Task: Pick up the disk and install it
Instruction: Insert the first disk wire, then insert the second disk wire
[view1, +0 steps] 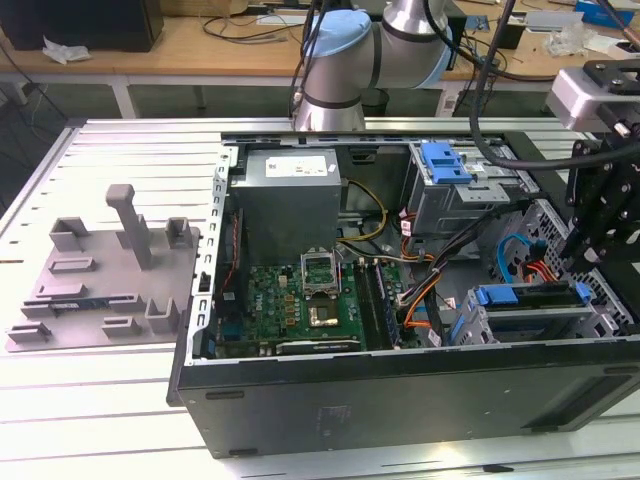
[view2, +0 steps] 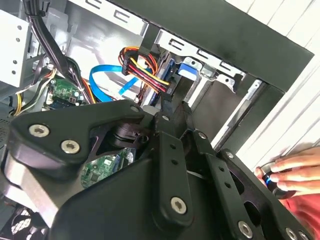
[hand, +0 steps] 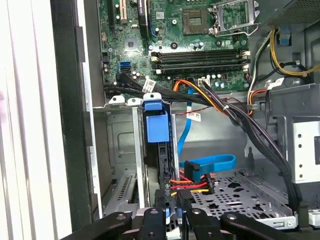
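Claw at the drive bay inside the open computer case

The disk stands on edge in the metal bay near the case's front corner, its blue frame showing at the exterior view's right. The claw reaches down to its near end beside the red-and-yellow power plug, fingers close on either side; whether they actually grip it cannot be told. A hand rests outside the case on the tabletop.

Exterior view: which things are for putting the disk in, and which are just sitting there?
For the job: the disk, the tool, the grey drive cage holding it.
Just there: grey fixture plate, power supply box, green circuit board.
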